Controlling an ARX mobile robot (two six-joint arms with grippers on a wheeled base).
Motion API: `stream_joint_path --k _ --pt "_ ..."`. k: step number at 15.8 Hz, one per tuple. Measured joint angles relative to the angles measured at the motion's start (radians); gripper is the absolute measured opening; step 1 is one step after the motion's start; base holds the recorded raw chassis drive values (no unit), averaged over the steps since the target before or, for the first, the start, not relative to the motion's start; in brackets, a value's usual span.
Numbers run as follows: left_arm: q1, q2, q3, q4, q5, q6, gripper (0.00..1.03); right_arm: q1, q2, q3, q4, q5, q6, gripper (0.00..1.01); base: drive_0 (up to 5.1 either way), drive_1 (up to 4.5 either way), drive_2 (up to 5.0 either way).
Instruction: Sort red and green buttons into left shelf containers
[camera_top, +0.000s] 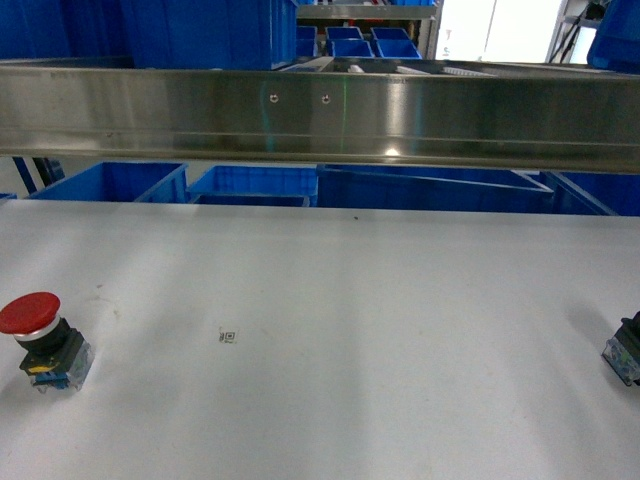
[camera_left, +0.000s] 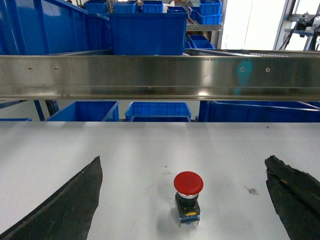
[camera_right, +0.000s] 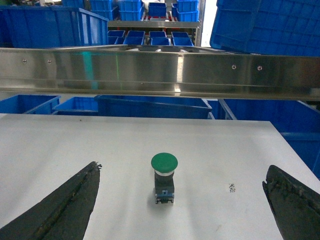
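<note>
A white table (camera_top: 330, 330) stretches wide, with a tiny printed marker (camera_top: 227, 337) on it. Above it runs a brushed steel rail (camera_top: 320, 115), catching glints of light. Bright daylight pours in from a window (camera_top: 495, 28) at the far right.

Left claw (camera_left: 182, 200) agape; right claw (camera_right: 182, 200) agape.

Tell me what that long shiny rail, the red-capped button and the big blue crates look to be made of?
Long shiny rail: probably stainless steel, brushed finish, mirror-like glints and screw heads. Red-capped button: seemingly smooth plastic cap, black collar, clear-bluish block below. Big blue crates: likely moulded plastic, uniform colour, smooth slightly glossy walls.
</note>
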Motion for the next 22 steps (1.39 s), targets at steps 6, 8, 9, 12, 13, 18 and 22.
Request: stream_joint_path --k 6,8,9,12,13,18,22 --pt "0.0 0.0 0.0 0.002 0.0 0.001 0.98 0.0 0.0 0.0 0.0 0.0 0.0 0.98 0.0 0.0 0.0" --pt "-0.095 0.118 0.018 0.156 -0.071 0.022 0.98 0.065 0.117 0.014 0.083 0.028 0.018 0.98 0.0 0.0 0.0" --pt "-0.092 0.238 0.065 0.16 -0.03 0.005 0.98 0.108 0.268 0.048 0.165 0.039 0.055 0.98 0.0 0.0 0.0" --pt "0.057 0.76 0.369 0.177 0.222 -0.121 0.98 0.112 0.854 0.324 0.443 0.099 0.119 0.98 0.0 0.0 0.0" --pt "0.079 0.989 0.504 0.254 0.315 -0.142 0.98 0.112 1.061 0.446 0.508 0.133 0.107 0.98 0.0 0.0 0.0" --pt "0.083 1.176 0.53 0.246 0.324 -0.173 0.98 0.111 1.165 0.431 0.496 0.141 0.1 0.98 0.0 0.0 0.0" --pt "0.083 1.164 0.541 0.253 0.327 -0.174 0.98 0.112 1.156 0.432 0.495 0.14 0.1 0.98 0.0 0.0 0.0"
